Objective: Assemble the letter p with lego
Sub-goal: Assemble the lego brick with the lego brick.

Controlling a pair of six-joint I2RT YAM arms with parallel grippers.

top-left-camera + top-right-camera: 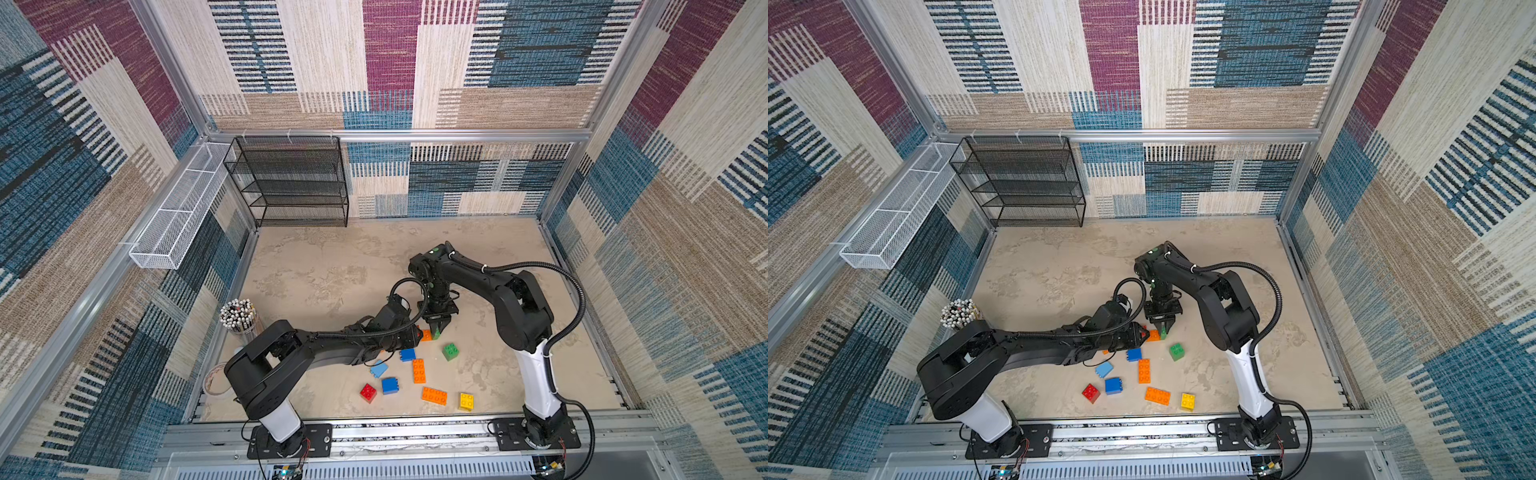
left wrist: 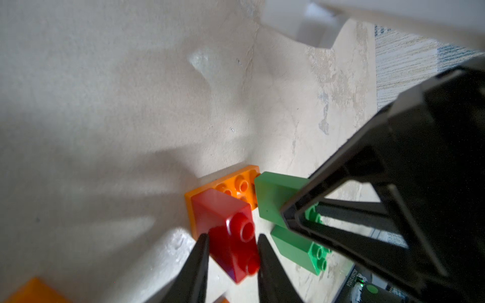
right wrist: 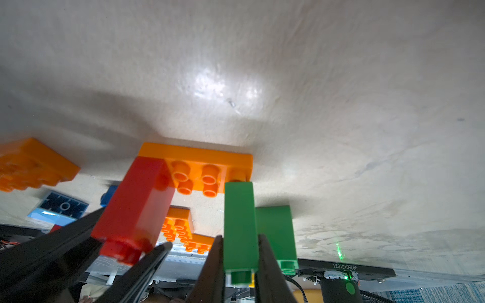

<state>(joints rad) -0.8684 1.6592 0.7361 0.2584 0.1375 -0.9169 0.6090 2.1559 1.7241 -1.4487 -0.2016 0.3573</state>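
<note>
My left gripper [image 2: 233,237] is clamped on the red brick [image 2: 223,210], my right gripper [image 3: 240,237] on the green brick [image 3: 240,223], each at one end of the orange brick [image 3: 199,157] near the middle of the table [image 1: 332,270]. I should square each over its studs, then press straight down, not tilting.

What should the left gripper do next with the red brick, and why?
Probably press the red brick down square: held in the left gripper, it looks tilted on the orange brick, while the right gripper holds the green brick at the other end.
</note>
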